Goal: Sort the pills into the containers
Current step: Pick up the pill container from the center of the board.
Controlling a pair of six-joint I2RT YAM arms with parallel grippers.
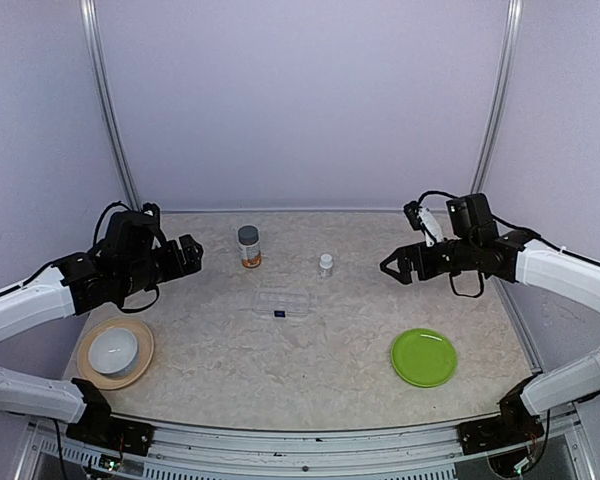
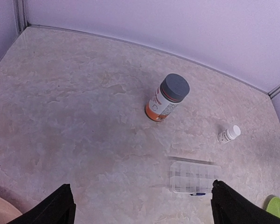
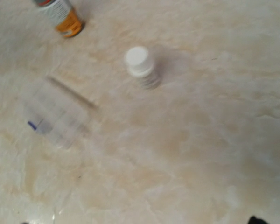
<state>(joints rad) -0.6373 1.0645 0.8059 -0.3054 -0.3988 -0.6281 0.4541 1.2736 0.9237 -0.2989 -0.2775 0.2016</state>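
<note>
Gray-capped bottle (image 1: 249, 247), white-capped vial (image 1: 326, 264) upright | white bowl (image 1: 113, 350) — overhead only | left jaws, right jaws wide, empty

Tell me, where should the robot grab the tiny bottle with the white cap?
The vial stands upright and is round, so it is probably best pinched on its body just under the cap, with fingers on opposite sides. The right gripper is nearest and open, so come in from that side.

I see a gray-capped bottle (image 1: 249, 247) with white-and-orange label, white-capped vial (image 1: 326, 264), lime-green plate (image 1: 424, 357), beige marbled surface (image 1: 330, 340).
</note>
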